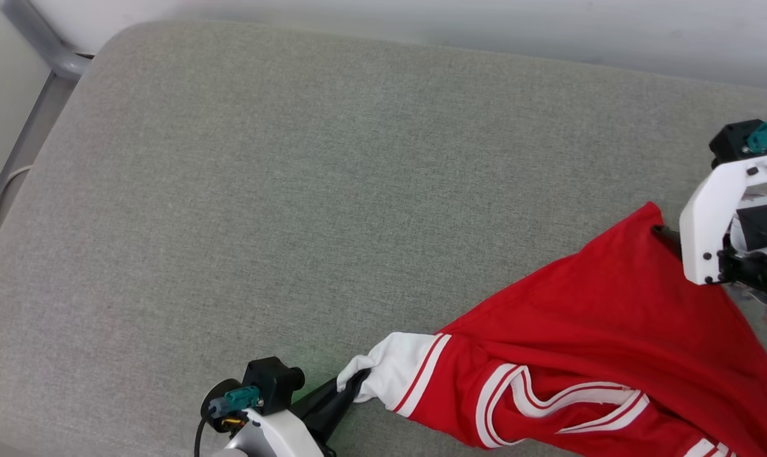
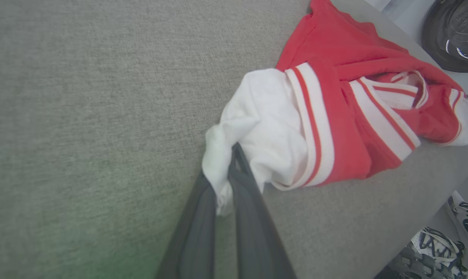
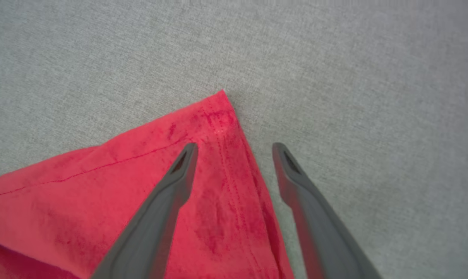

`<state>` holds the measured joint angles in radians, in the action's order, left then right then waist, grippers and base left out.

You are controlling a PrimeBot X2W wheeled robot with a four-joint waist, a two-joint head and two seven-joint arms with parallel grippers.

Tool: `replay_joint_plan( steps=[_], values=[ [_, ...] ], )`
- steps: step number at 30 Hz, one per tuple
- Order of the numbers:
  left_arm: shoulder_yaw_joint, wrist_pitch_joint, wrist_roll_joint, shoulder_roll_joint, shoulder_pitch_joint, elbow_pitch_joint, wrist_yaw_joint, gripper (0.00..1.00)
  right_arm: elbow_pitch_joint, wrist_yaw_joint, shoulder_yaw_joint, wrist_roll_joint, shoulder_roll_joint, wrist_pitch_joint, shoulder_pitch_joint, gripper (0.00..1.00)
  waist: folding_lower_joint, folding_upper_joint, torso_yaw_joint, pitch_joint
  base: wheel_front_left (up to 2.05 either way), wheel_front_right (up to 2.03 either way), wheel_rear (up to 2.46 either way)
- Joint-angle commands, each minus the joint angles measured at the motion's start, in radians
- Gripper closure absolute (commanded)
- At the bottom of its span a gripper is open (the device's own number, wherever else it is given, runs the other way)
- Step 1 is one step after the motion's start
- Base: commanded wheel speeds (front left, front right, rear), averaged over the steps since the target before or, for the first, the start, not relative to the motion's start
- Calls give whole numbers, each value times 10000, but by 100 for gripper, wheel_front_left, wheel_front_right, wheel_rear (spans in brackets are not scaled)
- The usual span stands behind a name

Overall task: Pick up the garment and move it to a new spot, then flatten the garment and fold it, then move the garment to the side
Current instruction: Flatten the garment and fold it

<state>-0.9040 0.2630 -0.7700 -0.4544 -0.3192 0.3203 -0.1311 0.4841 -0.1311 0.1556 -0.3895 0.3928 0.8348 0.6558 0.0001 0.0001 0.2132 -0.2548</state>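
Garment lies bunched at the lower right of the head view on the grey cushion, its red hem corner pointing up-frame. Our left gripper pinches the white sleeve at bottom centre. Our right gripper stands wide, 1 finger over that corner, 1 over bare cushion. We see open cushion across the left and top, up to its rounded edge.

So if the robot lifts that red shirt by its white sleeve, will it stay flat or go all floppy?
Probably floppy: the garment lies bunched and creased on the grey cushion, and its white sleeve crumples where the left gripper pinches it. It likely weighs little, since it looks like thin cloth. It shouldn't roll or break.
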Motion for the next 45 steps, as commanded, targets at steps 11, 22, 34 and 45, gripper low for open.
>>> replay_joint_plan(
  steps=[11, 22, 34, 45],
  values=[
    [-356, 20, -134, 133, -501, 77, 9, 100, 2605, 9, 2208, -208, 273, -633, 1086, 0, -1, -1, 367, -383, 0, 0, 0],
    [-367, 20, -246, 115, -571, 202, 9, 100, 3253, 6, 3920, -1423, 603, -803, 1080, 100, -1, -1, 308, -360, 0, 0, 0],
    [597, 22, -338, -366, -481, 2, 9, 100, 3419, 15, 3832, -2420, 893, -2618, 2000, 100, -1, -1, -360, 21, 0, 0, 0],
    [1377, 22, -552, -1320, -1981, -826, 9, 100, 3571, 13, 3687, -2898, 687, -4322, 2949, 100, -1, -1, -1080, 548, 0, 0, 0]
  ],
)
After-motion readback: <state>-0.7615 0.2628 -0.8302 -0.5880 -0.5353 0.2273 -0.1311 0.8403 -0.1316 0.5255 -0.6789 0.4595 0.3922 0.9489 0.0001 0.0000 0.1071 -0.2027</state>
